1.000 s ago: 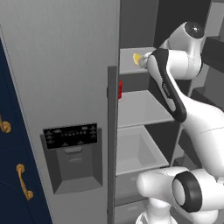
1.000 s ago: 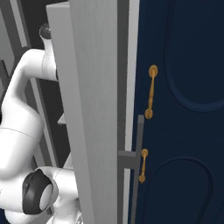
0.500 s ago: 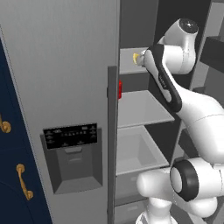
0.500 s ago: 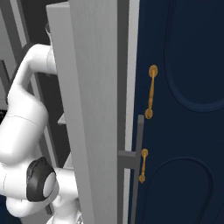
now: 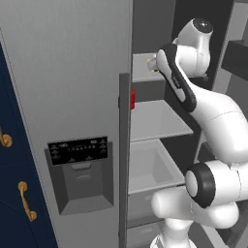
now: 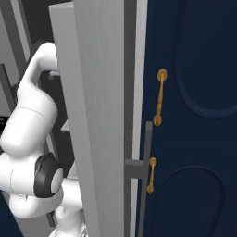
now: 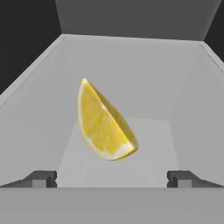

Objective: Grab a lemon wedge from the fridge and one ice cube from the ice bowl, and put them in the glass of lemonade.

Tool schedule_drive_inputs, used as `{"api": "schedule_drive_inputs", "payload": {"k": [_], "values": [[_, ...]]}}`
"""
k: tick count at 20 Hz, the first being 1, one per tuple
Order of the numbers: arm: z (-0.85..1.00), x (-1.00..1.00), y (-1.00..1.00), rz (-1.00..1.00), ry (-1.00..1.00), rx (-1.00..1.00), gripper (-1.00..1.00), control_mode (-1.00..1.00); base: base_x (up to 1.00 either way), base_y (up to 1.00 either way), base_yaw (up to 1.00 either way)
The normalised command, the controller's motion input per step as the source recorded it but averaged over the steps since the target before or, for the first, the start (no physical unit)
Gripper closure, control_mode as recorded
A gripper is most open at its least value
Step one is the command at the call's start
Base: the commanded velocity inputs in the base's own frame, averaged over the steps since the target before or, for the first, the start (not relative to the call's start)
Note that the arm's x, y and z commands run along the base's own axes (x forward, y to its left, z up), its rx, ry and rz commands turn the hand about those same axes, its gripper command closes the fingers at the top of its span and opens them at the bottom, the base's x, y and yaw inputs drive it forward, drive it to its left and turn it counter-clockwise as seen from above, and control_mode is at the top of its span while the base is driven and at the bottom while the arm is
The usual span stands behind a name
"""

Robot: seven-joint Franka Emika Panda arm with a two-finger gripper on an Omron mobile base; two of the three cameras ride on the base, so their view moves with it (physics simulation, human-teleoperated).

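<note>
Reaching into the fridge (image 5: 72, 87), gripper (image 7: 111, 178) spread wide, one lemon wedge (image 7: 104, 123) just ahead, ungrasped

The markings on the fridge's dispenser panel (image 5: 78, 145) are too small to read.

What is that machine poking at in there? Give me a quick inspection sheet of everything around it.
Surface: grey fridge shelf, lit, walled at both sides.
Job's things: lemon wedge lying on the shelf, ahead of the tool; fridge open.
Clutter: a small red item at the door edge.
Grippers: tool open, fingertips wide apart, touching nothing.
Cables: nothing seen.
Surroundings: navy cabinet with gold handles; black dispenser panel; lower shelves and a drawer.
</note>
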Motion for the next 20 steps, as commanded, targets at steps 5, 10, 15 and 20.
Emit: {"api": "schedule_drive_inputs", "payload": {"k": [5, 10, 15, 20], "values": [[-0.18, 0.36, 0.02, 0.0, 0.0, -0.03, -1.0, -1.0, 0.0, 0.0, 0.0], [-0.06, 0.3, 0.0, 0.0, 0.0, -0.03, -1.0, -1.0, 0.0, 0.0, 0.0], [0.0, 0.23, 0.0, 0.01, 0.0, -0.01, -1.0, -1.0, 0.0, 0.0, 0.0], [0.0, 0.0, 0.0, 0.06, 0.01, -0.02, -1.0, -1.0, 0.0, 0.0, 0.0]]}}
